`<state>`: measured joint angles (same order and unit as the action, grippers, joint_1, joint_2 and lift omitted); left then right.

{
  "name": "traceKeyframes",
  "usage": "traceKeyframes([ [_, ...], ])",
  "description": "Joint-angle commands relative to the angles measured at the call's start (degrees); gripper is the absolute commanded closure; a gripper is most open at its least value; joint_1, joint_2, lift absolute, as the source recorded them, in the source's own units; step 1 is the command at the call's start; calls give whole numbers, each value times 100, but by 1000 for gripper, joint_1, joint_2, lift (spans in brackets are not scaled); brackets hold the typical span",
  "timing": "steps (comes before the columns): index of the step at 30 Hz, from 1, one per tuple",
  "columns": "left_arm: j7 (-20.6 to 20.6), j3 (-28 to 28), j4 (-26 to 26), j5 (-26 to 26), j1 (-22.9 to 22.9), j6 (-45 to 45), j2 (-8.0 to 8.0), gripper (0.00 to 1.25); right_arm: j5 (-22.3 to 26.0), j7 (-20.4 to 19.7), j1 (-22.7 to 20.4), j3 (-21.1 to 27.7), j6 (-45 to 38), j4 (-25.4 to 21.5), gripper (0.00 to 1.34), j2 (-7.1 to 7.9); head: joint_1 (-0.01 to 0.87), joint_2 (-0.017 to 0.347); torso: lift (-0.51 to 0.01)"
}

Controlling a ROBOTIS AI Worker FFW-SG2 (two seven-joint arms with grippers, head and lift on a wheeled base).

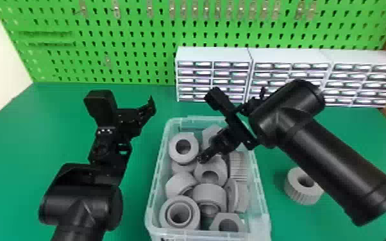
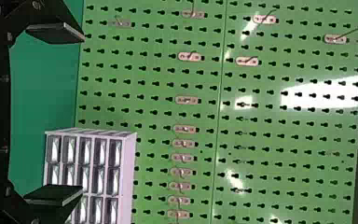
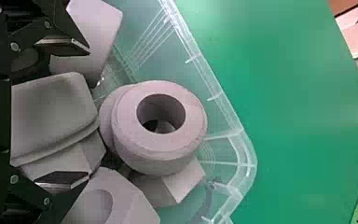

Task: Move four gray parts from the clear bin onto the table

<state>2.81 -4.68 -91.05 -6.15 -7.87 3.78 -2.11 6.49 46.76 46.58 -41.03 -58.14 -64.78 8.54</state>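
The right end effector (image 3: 88, 112), fingers parted, straddles a gray part (image 3: 51, 116) in the clear bin (image 3: 249, 155); likely light, rigid and slightly slippery, best pinched across opposite outer sides.

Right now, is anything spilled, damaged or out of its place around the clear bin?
Nothing stands out. The clear bin sits upright, gray parts lie heaped inside, and the ribbed gray part on the table fits the task.
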Motion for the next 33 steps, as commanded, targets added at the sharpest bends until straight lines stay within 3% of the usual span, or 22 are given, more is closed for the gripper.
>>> traceKeyframes([
  [1,0,2,0,-9,-4,0,0,142,63,-9,0,-63,30,71,334,-2,693,72,-52],
  [33,0,29,0,-17,23,-9,0,142,274,-35,-35,-301,22,185,334,25,693,72,-52],
])
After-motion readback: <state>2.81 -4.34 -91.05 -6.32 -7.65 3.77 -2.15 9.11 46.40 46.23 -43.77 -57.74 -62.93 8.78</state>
